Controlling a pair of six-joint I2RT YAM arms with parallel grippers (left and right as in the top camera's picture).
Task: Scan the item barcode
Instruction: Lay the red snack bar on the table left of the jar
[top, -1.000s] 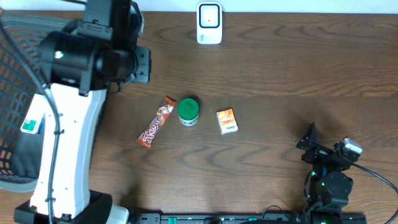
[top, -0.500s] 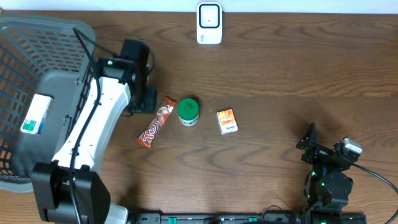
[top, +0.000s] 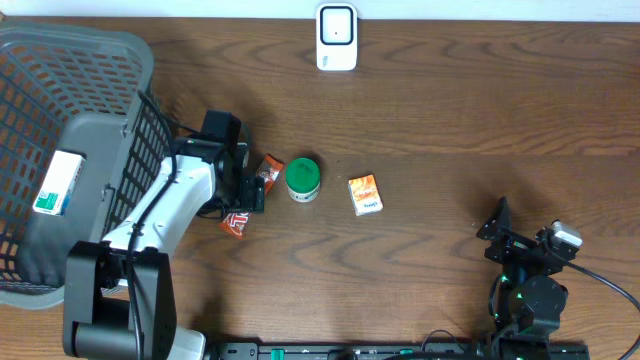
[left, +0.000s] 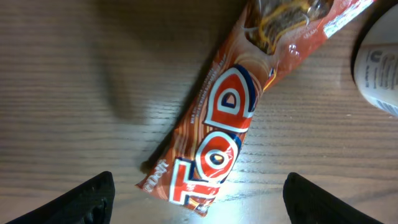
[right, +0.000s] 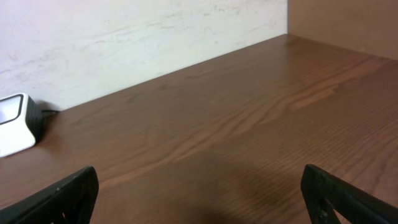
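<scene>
Moved since a second ago: the left gripper (top: 247, 190), from the far left by the basket (top: 60, 70) to just above the bar (top: 268, 170), jaws going from about a third open to spread. Nothing else shifted on the table (top: 450, 110).

Hangs now over the middle of the bar, hiding that part from overhead and leaving only the two ends in sight. In the left wrist view, left gripper (left: 205, 199) with fingers wide apart at the lower corners, the bar (left: 224, 118) between them and beyond; pinching nothing.

Bar: flat on the wood, slanted from near left to far right, orange-red wrapper lettered TOP. Far end just beside the green-lidded tub (top: 302, 178); cannot tell whether touching. Tub also at the right edge of the left wrist view (left: 379, 68). To the right of the tub, a small orange pack (top: 366, 194), apart from it.

Scanner (top: 337, 37) at the far edge, middle of the table, well apart from the bar.

In the basket, a white and green box (top: 56, 183).

Right gripper (top: 498, 222) at the near right, well apart from everything, jaws spread wide and empty (right: 199, 193); in its wrist view, bare wood and the scanner (right: 15, 124) at far left.
</scene>
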